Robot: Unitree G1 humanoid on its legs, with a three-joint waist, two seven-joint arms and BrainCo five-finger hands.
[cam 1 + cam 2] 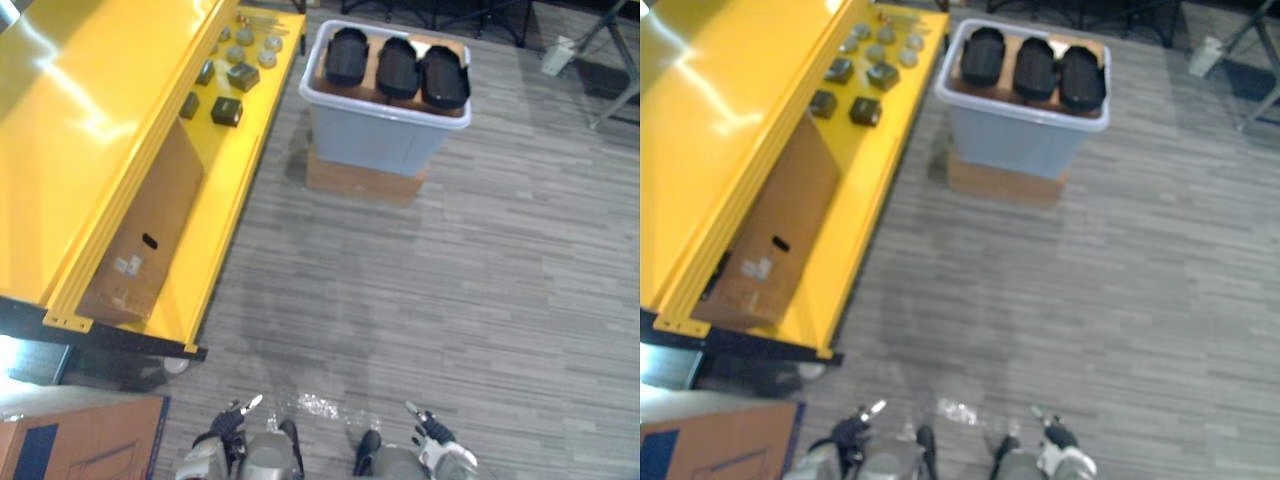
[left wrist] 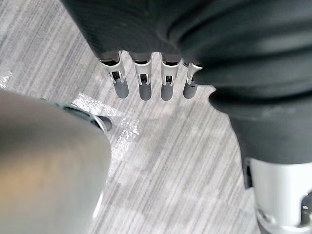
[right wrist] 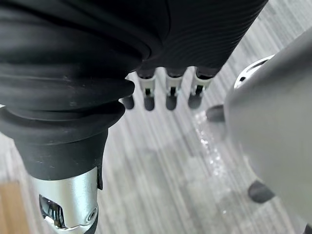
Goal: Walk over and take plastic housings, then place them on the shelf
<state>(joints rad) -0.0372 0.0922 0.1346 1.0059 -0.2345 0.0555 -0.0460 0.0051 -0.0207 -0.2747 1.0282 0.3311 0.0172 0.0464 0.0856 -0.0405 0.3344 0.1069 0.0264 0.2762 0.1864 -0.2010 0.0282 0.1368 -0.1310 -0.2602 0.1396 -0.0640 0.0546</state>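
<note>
Head cams catch three black housings (image 1: 397, 67) in the grey bin (image 1: 370, 140) near the yellow shelf (image 1: 100, 130). Wrist cams show the left hand (image 2: 142, 86) and right hand (image 3: 171, 93) with loose, straight fingers, holding nothing.

The right robot hand (image 3: 171, 92) hangs straight-fingered over striped grey floor (image 3: 156, 170)

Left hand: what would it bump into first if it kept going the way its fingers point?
Probably the grey striped floor. The left hand points its straight fingers down at it, with nothing showing between.
</note>
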